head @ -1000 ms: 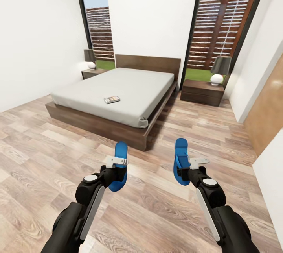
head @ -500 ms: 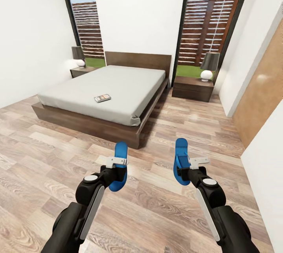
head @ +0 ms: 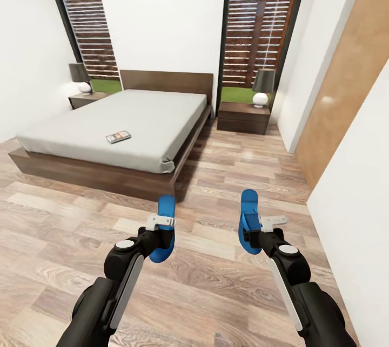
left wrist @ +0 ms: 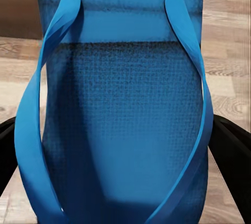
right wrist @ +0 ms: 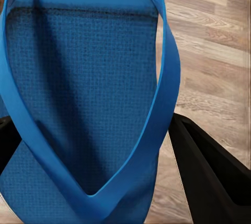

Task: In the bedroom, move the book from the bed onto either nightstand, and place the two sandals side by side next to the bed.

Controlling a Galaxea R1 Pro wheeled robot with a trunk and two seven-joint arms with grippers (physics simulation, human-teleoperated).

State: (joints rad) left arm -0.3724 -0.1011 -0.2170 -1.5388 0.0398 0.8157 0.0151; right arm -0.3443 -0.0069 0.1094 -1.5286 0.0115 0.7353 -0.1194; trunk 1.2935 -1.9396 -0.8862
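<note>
- My left claw (head: 161,235): clenched on one blue sandal (head: 164,227), lower centre.
- My right claw (head: 253,231): clenched on the other sandal (head: 248,218).
- Book (head: 118,136): on the bed (head: 129,120), left of centre.
- Nightstand (head: 243,117): right of the bed.

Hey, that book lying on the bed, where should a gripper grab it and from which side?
Probably across its short width, coming from above. The book lies flat on the mattress of the bed, thin, near the foot edge facing the robot, so approach from that edge. Both grippers currently hold sandals.

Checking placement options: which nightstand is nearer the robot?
The nightstand on the bed's right side, its lamp between window and wall; the other sits beyond the mattress.
</note>
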